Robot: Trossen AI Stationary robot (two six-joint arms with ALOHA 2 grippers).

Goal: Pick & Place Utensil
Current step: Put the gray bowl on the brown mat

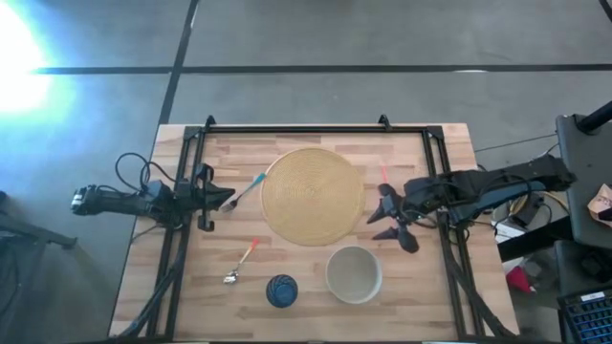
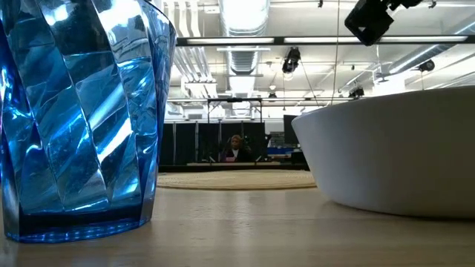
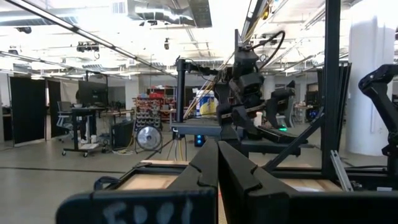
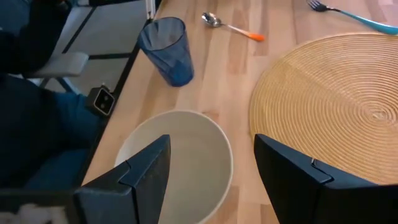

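High view shows three utensils on the tabletop: an orange-handled spoon left of the blue cup, a blue-handled fork at the round woven placemat's left edge, and a pink one by the right gripper. None is held. The right gripper hovers with jaws part open, between the placemat and the white bowl. The left gripper, jaws shut, waits near the fork. A clean pick likely needs the open jaws lowered straddling a handle crosswise, clear of the cup.
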